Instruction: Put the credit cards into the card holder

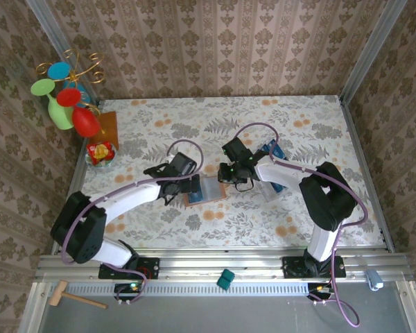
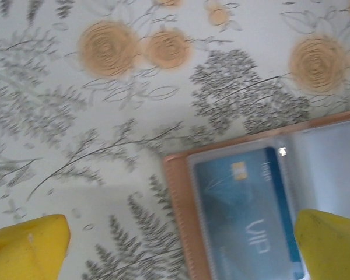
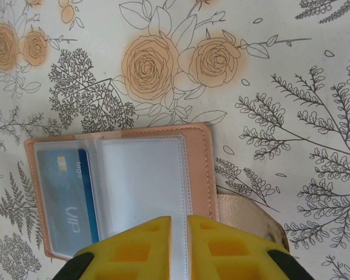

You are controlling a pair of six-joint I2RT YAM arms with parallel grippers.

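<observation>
Right wrist: we saw the right gripper point(image 3: 179, 226) nearly clenched over the open card holder point(image 3: 205, 169), 1 blue card point(image 3: 64, 198) sleeved inside; left gripper point(image 2: 181, 242) spread wide.

The card holder point(image 3: 203, 169) is finished in smooth leather-look material with stitched edges and glossy clear plastic sleeves point(image 3: 141, 186). The credit card point(image 3: 67, 204) is glossy, the counter point(image 3: 291, 70) covered in matt print.

The card holder point(image 2: 178, 221) is blurred in the left wrist view and cut off at 3 and 6 o'clock, along with the credit card point(image 2: 245, 216) inside it. The right gripper point(image 3: 179, 233) hides its 6 o'clock edge, so I cannot tell whether the fingers pinch the sleeve. From above, the loose credit cards point(image 1: 276, 150) are too small to count.
</observation>
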